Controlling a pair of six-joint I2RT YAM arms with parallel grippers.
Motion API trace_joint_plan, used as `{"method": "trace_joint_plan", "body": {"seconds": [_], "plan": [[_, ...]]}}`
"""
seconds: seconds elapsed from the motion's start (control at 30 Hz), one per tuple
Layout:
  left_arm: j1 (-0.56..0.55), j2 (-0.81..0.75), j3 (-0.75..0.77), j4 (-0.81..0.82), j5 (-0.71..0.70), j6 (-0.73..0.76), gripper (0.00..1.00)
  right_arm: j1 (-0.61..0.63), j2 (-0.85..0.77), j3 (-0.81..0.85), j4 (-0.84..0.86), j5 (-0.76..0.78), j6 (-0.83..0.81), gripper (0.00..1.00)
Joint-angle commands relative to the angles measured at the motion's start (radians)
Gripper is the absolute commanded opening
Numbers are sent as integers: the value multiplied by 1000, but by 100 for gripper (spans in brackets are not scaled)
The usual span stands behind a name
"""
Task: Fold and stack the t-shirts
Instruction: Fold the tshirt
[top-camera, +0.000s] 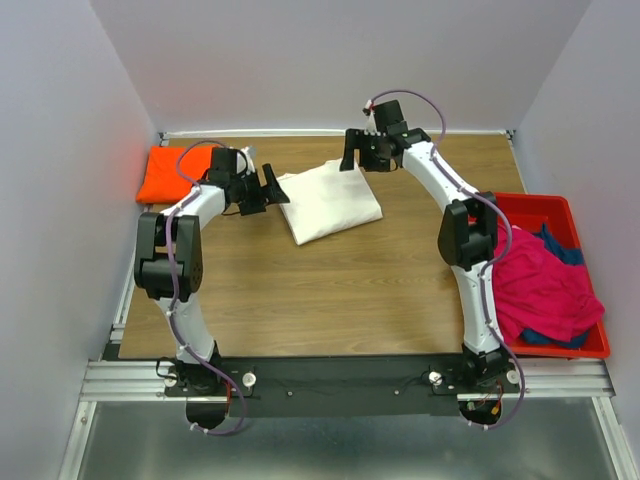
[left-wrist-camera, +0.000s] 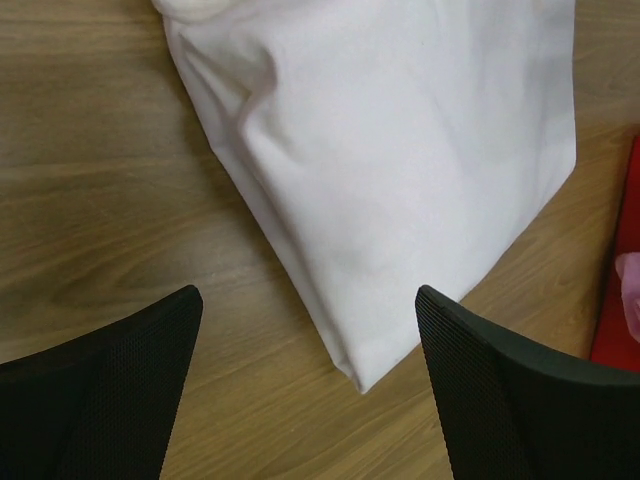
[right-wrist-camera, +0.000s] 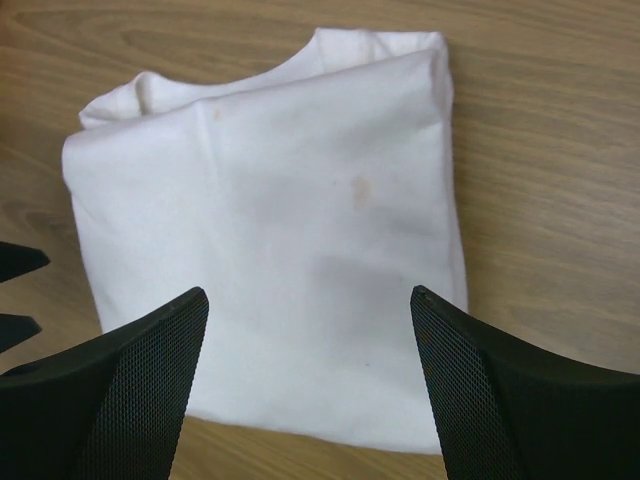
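On the table (top-camera: 300, 290), folded cream-white t-shirt (top-camera: 330, 203) lies diagonally

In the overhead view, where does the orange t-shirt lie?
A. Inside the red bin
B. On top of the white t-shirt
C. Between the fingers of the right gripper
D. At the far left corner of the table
D: the orange t-shirt lies folded at the far left corner of the table, apart from the white t-shirt.
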Motion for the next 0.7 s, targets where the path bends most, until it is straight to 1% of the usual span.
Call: {"method": "trace_joint_plan", "body": {"seconds": [0.0, 0.03, 0.13, 0.27, 0.5, 0.67], "plan": [[-3, -77, -80, 157, 102, 30, 95, 18, -41, -48, 40, -139, -16, 88], [-5, -81, -112, 192, 126, 35, 95, 21, -37, -57, 42, -163, -12, 88], [-5, -79, -160, 229, 151, 52, 95, 23, -15, -76, 42, -197, -1, 88], [-5, -84, -211, 280, 159, 70, 95, 31, 0, -129, 42, -217, 8, 88], [-5, -91, -281, 360, 166, 66, 95, 32, 10, -259, 40, -148, 57, 88], [-5, -76, -350, 533, 226, 14, 95, 32, 17, -312, 40, -130, 67, 88]]}}
